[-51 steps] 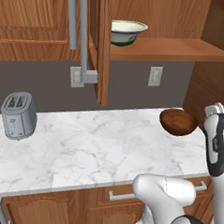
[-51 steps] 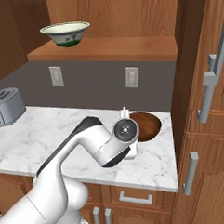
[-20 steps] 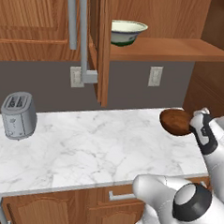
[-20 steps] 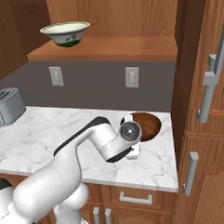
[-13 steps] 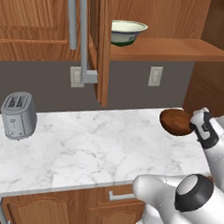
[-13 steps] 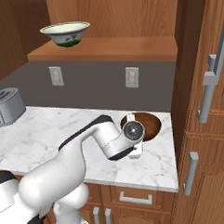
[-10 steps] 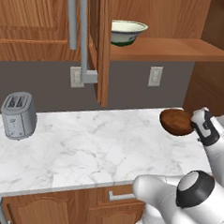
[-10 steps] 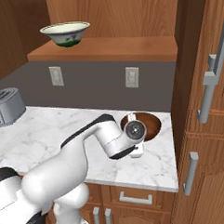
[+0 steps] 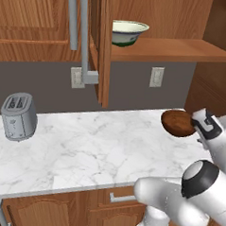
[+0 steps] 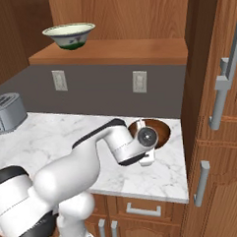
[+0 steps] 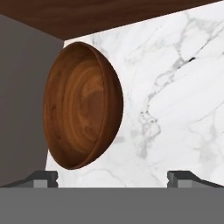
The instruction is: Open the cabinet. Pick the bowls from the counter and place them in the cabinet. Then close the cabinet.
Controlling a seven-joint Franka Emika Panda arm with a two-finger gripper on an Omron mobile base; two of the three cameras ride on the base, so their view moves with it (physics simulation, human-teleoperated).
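tool: jaws wide, empty
brown bowl: on surface, far right corner near the wall; 11 o'clock from tool in hand view, just ahead, apart
cream bowl: already on cabinet shelf
next: shift toward 11, straddle rim

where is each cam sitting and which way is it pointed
Left base view: behind the arm on its left, facing the counter, toaster and open cabinet; white arm lower right.
Right base view: behind on the right, facing the same counter; arm from lower left, over the brown bowl.
Hand view: on the hand, rolled sideways, looking along the open gripper at the brown bowl.
Both base views share the cream bowl on the shelf.
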